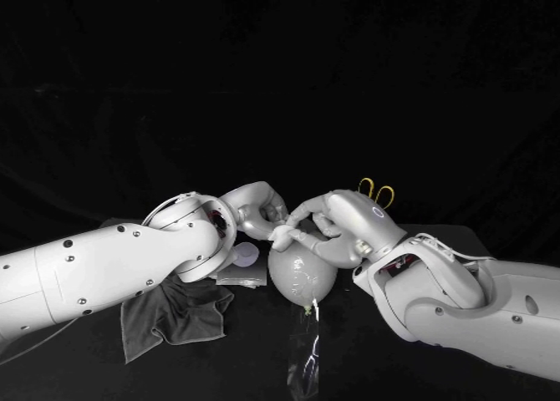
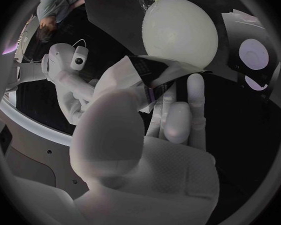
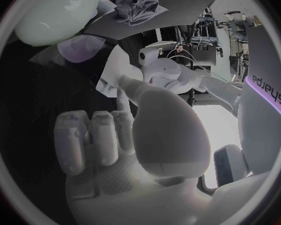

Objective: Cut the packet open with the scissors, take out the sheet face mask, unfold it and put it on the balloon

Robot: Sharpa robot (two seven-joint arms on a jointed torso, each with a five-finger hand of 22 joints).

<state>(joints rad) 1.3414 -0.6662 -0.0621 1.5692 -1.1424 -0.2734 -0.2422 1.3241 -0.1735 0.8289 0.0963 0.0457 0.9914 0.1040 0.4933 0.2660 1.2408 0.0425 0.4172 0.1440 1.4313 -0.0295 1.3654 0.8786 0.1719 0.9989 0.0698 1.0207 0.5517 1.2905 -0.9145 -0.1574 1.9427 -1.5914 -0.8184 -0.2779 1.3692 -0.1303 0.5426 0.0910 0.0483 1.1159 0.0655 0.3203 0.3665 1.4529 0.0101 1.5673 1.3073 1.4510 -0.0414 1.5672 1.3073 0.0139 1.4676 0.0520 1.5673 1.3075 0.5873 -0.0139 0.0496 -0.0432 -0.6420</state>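
Starting at the left, a grey cloth (image 1: 171, 313) is lying crumpled on the surface (image 1: 232, 368), at about 8 o'clock from the balloon (image 1: 302, 276). The left hand (image 1: 254, 209) is hovering at the balloon's 11 o'clock, its fingers (image 2: 193, 100) narrow and pinching the sheet face mask's opened packet. The right hand (image 1: 343, 227) is poised opposite at 1 o'clock; its fingers are gripping the mask. The scissors (image 1: 377, 190) are lying at 1 o'clock from that hand. I judge taking the mask out of its packet to be the step in hand: the left hand should be holding the packet and the right drawing the folded mask out gently, low over the balloon, so the sheet does not tear. The left wrist view is showing the pinch and the fold, which can also be seen between the hands in the head view.
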